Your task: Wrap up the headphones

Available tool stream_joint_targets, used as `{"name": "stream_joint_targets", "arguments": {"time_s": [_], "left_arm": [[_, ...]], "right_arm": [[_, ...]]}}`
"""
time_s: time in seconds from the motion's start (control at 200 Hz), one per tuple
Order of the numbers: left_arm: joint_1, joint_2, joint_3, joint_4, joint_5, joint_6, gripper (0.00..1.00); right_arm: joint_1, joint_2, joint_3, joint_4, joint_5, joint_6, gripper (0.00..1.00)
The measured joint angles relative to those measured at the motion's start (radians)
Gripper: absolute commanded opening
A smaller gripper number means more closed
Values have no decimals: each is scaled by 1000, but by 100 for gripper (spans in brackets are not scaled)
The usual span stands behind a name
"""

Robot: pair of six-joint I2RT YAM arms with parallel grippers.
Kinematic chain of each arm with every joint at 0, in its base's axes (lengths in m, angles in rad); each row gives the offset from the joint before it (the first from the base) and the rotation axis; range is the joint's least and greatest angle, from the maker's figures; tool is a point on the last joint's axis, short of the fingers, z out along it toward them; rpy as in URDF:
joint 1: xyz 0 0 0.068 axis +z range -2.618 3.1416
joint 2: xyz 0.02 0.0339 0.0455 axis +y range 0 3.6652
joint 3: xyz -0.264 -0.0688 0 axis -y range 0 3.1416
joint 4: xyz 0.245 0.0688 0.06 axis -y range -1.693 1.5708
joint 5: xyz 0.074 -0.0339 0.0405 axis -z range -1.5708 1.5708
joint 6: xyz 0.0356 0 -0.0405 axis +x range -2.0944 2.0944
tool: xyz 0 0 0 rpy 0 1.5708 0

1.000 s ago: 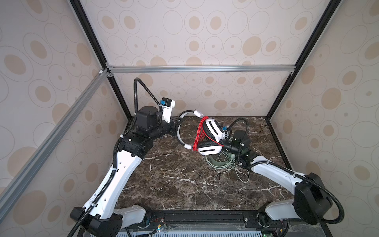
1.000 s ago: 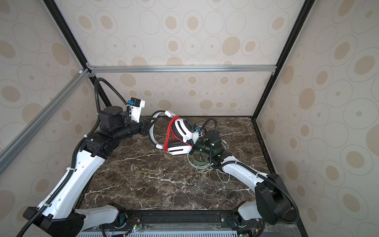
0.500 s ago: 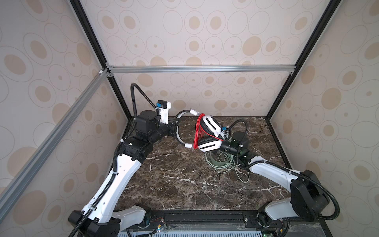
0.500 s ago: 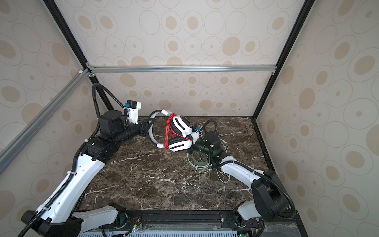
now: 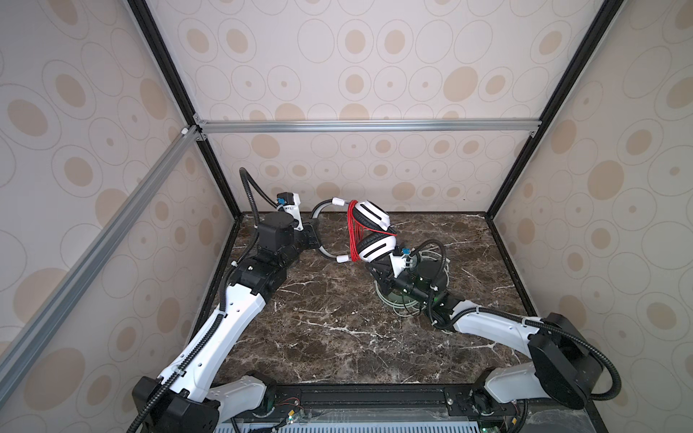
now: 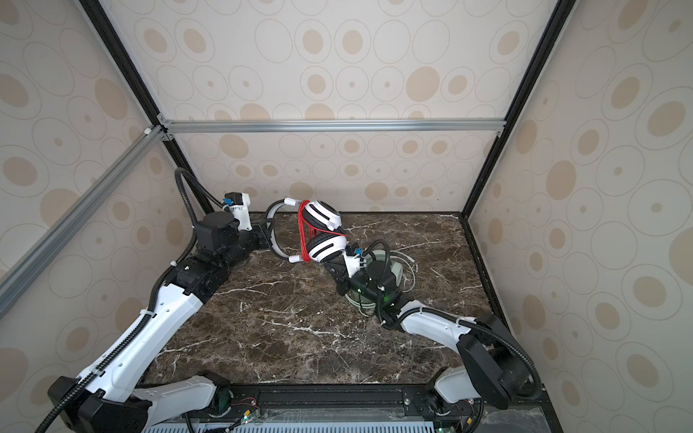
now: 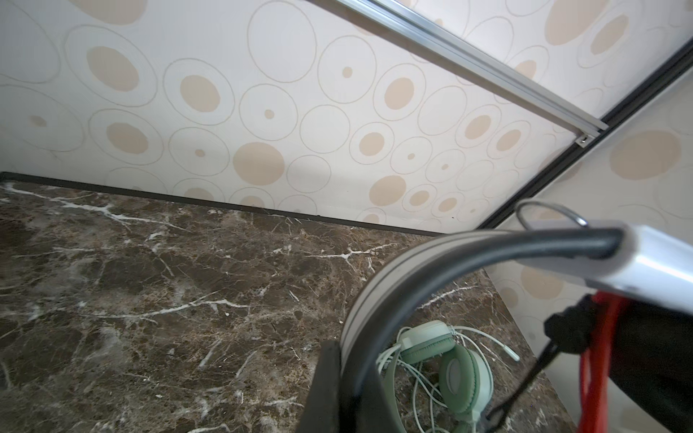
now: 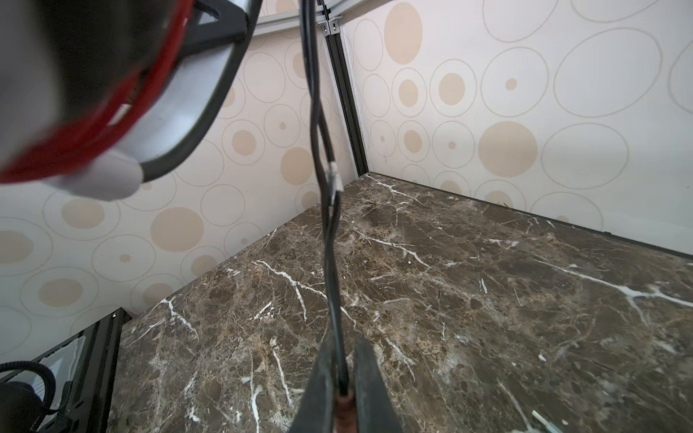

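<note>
The white headphones (image 5: pixel 375 232) (image 6: pixel 324 232) hang tilted above the back of the table, their red cord (image 5: pixel 352 232) wound in several turns between the ear cups. My left gripper (image 5: pixel 317 234) (image 7: pixel 345 375) is shut on the grey headband (image 7: pixel 431 262). My right gripper (image 5: pixel 375 267) (image 8: pixel 343 360) sits just below the lower ear cup, shut on a thin black cord end (image 8: pixel 330 243) that runs up to the headset. The mint-green headphones (image 7: pixel 450 360) (image 6: pixel 398 270) lie on the table under my right arm, with their cord loose around them.
The dark marble table (image 5: pixel 337 337) is closed in by patterned walls at the back and both sides. A black corner post (image 8: pixel 347 112) and a metal rail (image 5: pixel 356 125) stand behind the headset. The green cord (image 5: pixel 397 311) spreads across the table beside my right wrist.
My right gripper has closed on the black cord end. My left arm has carried the white headset slightly up and back.
</note>
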Motion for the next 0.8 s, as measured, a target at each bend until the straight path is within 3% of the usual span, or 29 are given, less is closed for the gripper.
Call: {"name": "stream_joint_targets", "arguments": {"time_s": [0.3, 0.8], "left_arm": [[-2, 92, -49, 82, -129, -3, 0], [-24, 127, -102, 136, -201, 9, 0]], "right_arm": [[100, -59, -5, -15, 151, -23, 0], [191, -36, 86, -120, 325, 70, 0]]}}
